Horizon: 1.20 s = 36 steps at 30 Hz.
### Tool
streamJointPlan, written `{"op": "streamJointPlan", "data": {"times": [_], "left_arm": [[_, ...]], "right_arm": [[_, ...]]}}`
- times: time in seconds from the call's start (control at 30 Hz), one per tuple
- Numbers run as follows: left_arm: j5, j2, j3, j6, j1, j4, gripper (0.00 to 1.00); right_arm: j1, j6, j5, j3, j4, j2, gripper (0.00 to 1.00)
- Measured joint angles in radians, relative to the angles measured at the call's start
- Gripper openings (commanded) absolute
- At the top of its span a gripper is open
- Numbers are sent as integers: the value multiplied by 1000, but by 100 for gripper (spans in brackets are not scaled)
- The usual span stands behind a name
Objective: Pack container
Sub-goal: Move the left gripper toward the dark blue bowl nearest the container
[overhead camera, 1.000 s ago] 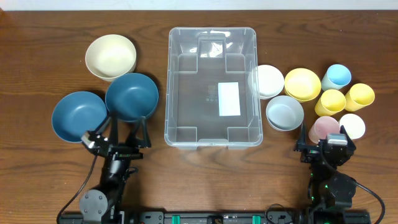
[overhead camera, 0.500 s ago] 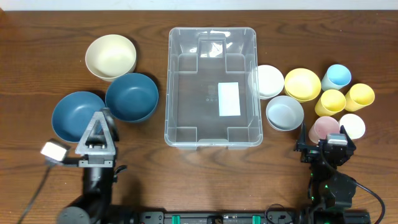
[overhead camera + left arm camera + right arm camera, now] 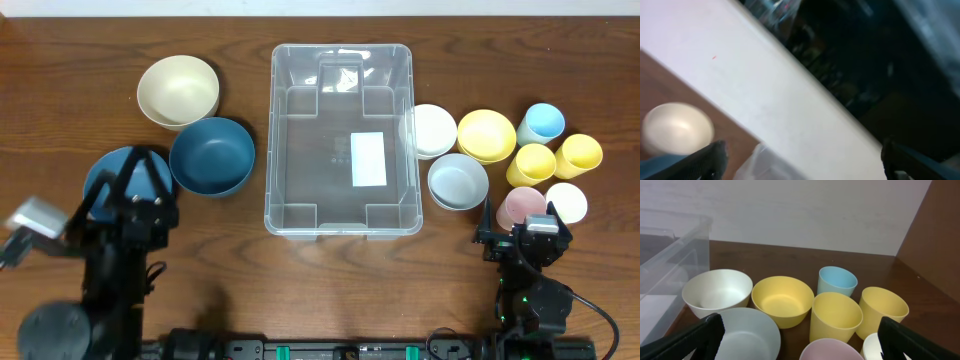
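Observation:
The clear rectangular container (image 3: pixel 340 130) stands empty at the table's middle, with a white label (image 3: pixel 368 158) on its bottom. Its corner shows blurred in the left wrist view (image 3: pixel 765 162) and its side in the right wrist view (image 3: pixel 670 255). My left gripper (image 3: pixel 135 172) is open and empty, raised over the left blue bowl (image 3: pixel 105 180); its view (image 3: pixel 802 165) is blurred. My right gripper (image 3: pixel 522 232) is open and empty, low at the front right, just before the pink cup (image 3: pixel 521 205). In its own view (image 3: pixel 800 345) the fingers frame the cups and bowls.
On the left are a cream bowl (image 3: pixel 178 90) and a dark blue bowl (image 3: pixel 212 155). On the right are a white bowl (image 3: pixel 433 130), a yellow bowl (image 3: pixel 486 135), a pale grey bowl (image 3: pixel 458 182), a light blue cup (image 3: pixel 541 123), two yellow cups (image 3: pixel 531 163) (image 3: pixel 578 154) and a white cup (image 3: pixel 566 202).
My left arm has swung left and risen, from in front of the dark blue bowl to over the left blue bowl. The right arm has not moved.

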Motion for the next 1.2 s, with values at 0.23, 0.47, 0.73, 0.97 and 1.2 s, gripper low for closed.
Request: {"op": "streamJointPlan", "data": {"times": [0.23,0.47,0.73,0.97,1.2], "left_arm": [[-70,19,0,22,0,-174,98],[-269,35,-4,22,0,-374,98],[-366,146,-15,0,2,-513,98],[-412,232,-16,-109,101,-542,98],[-384,335,-16,-144,291,-549,98]], "right_arm": [[0,0,0,0,0,0,99],[0,0,0,0,0,0,99],[0,0,0,0,0,0,99],[0,0,0,0,0,0,99],[0,0,0,0,0,0,99]]}}
